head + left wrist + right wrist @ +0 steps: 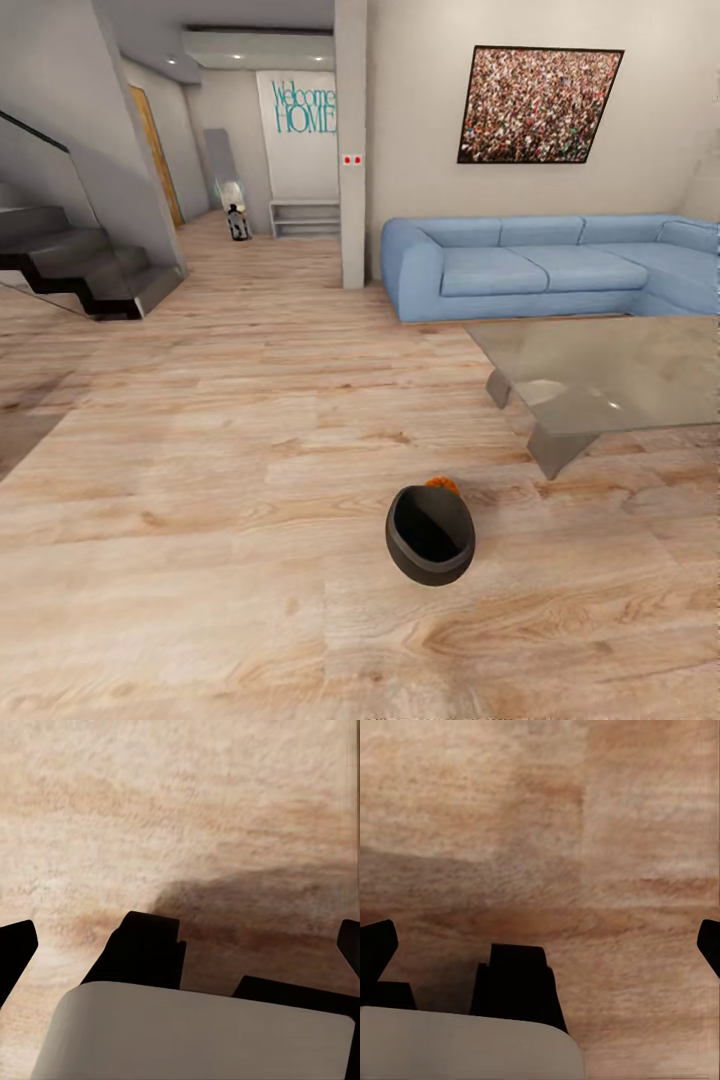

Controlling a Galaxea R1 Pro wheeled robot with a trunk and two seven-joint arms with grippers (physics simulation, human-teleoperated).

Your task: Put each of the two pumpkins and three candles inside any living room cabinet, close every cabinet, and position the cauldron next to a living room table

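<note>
A living room with a pale wood plank floor (200, 480), seen from the robot's head. On the floor in the lower middle lies the cauldron (430, 535), a round black pot tipped so its wide mouth faces the viewer. Touching its far rim is a small patch of orange, likely one of the pumpkins (442, 485), mostly hidden behind the pot. Beyond and to the right, near but apart from the cauldron, stands the table (640, 375), a low glass-topped bench on grey legs, and behind it a blue sofa (540, 265) sits against the wall under a framed picture (538, 105). A dark staircase (85, 270) is at far left, and a hallway with a "Welcome HOME" sign (303, 108) runs back in the middle. Each wrist view looks straight down at bare floor: the left hand (180, 945) and the right hand (540, 945) both have their dark fingertips far apart at opposite edges of the picture, spread wide and holding nothing. No cabinet or candles can be made out here. The risks, as a judgement: reaching for the half-hidden pumpkin could knock the tilted cauldron and set it rolling, and pushing the pot toward the bench could strike a leg.
</note>
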